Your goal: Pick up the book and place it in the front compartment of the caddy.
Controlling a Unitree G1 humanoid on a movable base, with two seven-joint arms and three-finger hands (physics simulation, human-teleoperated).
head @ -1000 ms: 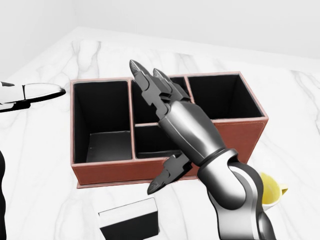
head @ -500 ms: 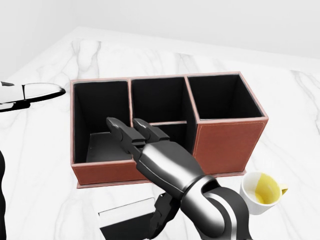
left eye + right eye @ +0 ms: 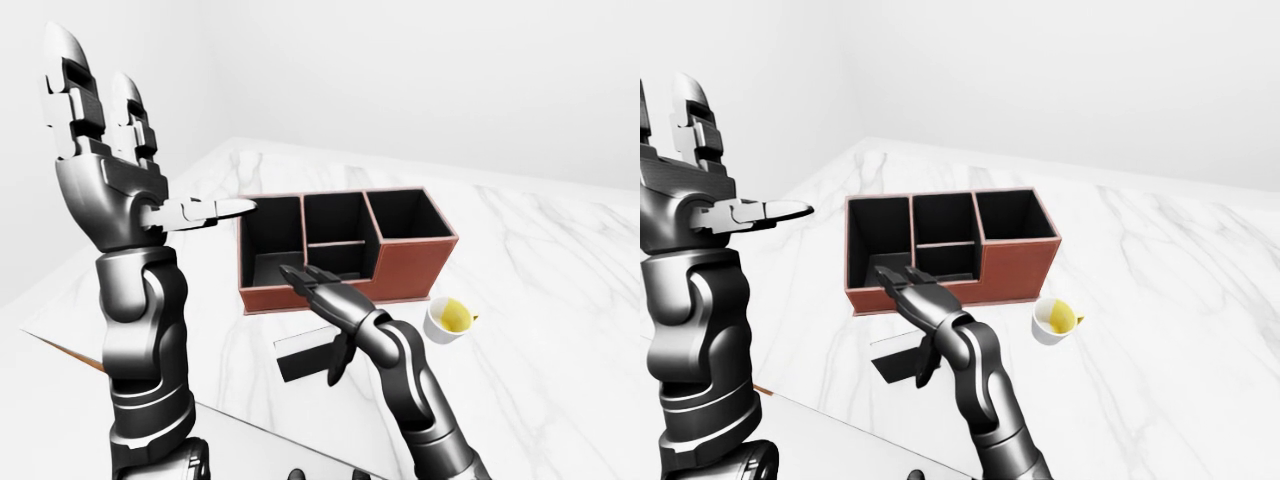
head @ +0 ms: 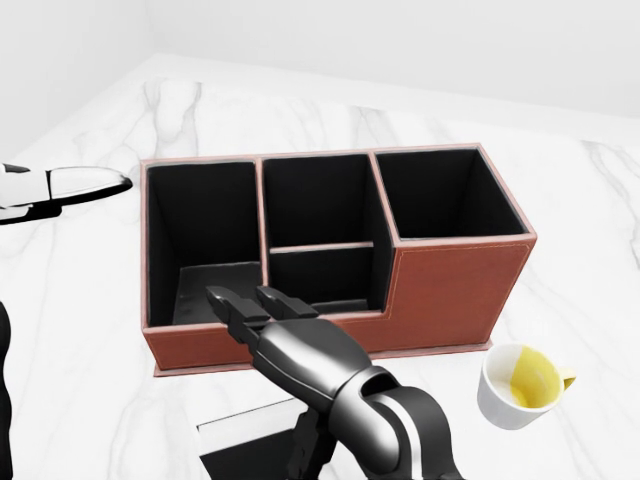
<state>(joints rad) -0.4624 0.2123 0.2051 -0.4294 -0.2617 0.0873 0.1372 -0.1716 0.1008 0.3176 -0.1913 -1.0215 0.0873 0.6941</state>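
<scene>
The book (image 4: 255,445) is dark with a white edge. It lies flat on the marble table, just below the caddy in the head view. The brown caddy (image 4: 460,290) has several black compartments, all without contents. My right hand (image 3: 312,325) is open and hovers over the book's right part. Its fingers (image 4: 240,303) point at the caddy's low wall, and the thumb hangs down beside the book. My left hand (image 3: 140,150) is open and raised high at the left, holding nothing. Its thumb (image 4: 80,185) shows at the left edge of the head view.
A white cup (image 4: 520,385) with a yellow inside stands on the table, right of the book and below the caddy's right end. The marble table's near edge (image 3: 150,385) runs diagonally across the lower left of the left-eye view.
My right hand has come down from above the caddy's middle compartments to just over the book, towards the bottom of the head view. The left hand, caddy, book and cup have not moved.
</scene>
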